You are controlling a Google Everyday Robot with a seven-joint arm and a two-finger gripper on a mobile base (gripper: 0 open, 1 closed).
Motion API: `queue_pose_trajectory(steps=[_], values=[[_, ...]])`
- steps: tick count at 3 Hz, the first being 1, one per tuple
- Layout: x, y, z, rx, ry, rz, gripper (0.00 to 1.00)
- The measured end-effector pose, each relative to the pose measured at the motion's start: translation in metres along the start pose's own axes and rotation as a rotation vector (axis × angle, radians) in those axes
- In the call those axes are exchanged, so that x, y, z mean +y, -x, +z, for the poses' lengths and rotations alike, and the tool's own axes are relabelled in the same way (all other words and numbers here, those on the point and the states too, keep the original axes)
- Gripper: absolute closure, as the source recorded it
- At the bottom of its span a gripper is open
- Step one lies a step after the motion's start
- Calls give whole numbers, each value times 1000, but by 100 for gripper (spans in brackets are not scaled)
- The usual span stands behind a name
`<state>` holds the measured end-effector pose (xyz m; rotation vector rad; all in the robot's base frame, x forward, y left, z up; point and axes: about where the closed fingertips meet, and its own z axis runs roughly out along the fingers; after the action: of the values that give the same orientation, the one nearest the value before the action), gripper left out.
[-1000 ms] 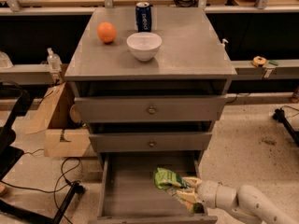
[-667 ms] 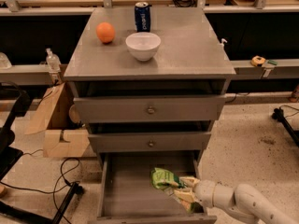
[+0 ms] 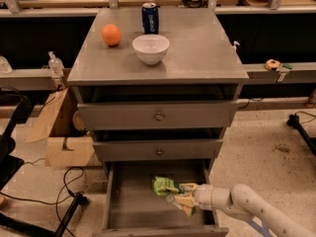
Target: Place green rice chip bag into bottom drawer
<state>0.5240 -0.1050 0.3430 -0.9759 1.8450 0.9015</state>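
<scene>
The green rice chip bag (image 3: 163, 185) is a wrinkly light-green packet inside the open bottom drawer (image 3: 133, 204), right of its middle and low over the grey floor. My gripper (image 3: 184, 196) reaches into the drawer from the right on a white arm. Its yellowish fingers (image 3: 188, 187) close on the bag's right edge. I cannot tell whether the bag touches the drawer floor.
The grey cabinet top (image 3: 197, 48) carries an orange (image 3: 111, 34), a white bowl (image 3: 150, 48) and a blue can (image 3: 150, 18). The two upper drawers (image 3: 158, 115) are closed. A cardboard box (image 3: 61, 132) and cables (image 3: 64, 186) lie on the floor to the left.
My gripper and the bag have moved a little to the left, further into the drawer. The rest of the scene has not moved.
</scene>
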Motion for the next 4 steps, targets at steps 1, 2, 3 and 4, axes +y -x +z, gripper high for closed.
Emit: queue_pose_trajectory(steps=[1,2,3,4], values=[[-48,-22,48,53,13,8,98],[-47,-18,46,48,10,5,75],[-46,-18,49,48,16,5,44],[-44,-18,51,47,20,6,21]])
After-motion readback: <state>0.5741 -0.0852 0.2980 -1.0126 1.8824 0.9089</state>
